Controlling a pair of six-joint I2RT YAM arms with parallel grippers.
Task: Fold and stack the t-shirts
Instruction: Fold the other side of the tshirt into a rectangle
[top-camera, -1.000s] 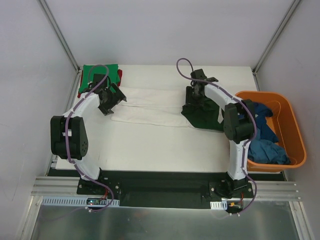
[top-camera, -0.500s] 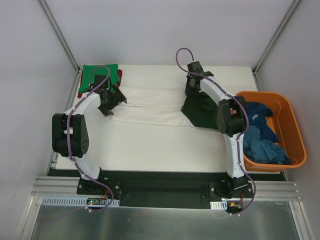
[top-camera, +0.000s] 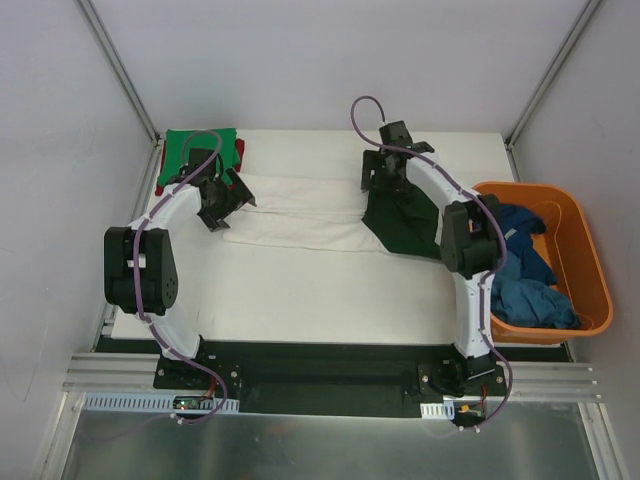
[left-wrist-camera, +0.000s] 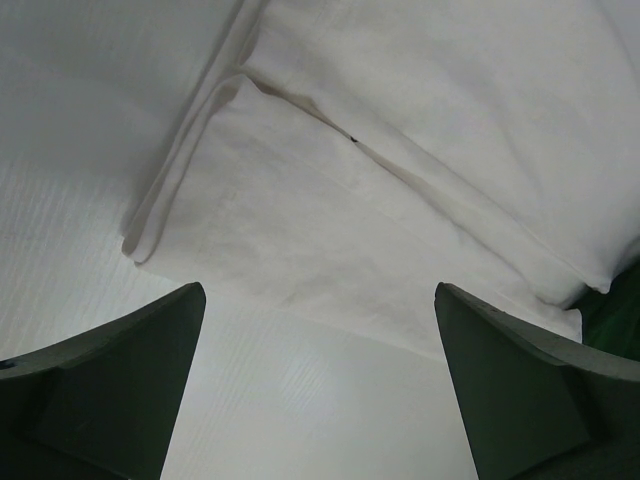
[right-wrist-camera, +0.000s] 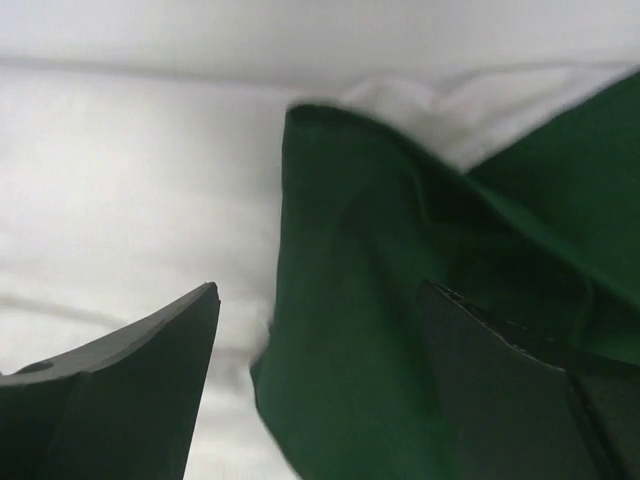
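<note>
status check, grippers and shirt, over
Left gripper open over white shirt. Right gripper open over its dark green sleeve. Shirt folded lengthwise, not stacked. Nothing blocking.

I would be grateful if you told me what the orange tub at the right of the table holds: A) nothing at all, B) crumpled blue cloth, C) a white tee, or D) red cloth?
B: crumpled blue cloth lies inside the orange tub, while the white tee lies outside it.

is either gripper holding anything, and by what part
Nothing is held. The left gripper is open over the white t-shirt, the right gripper open over its dark green sleeve.
</note>
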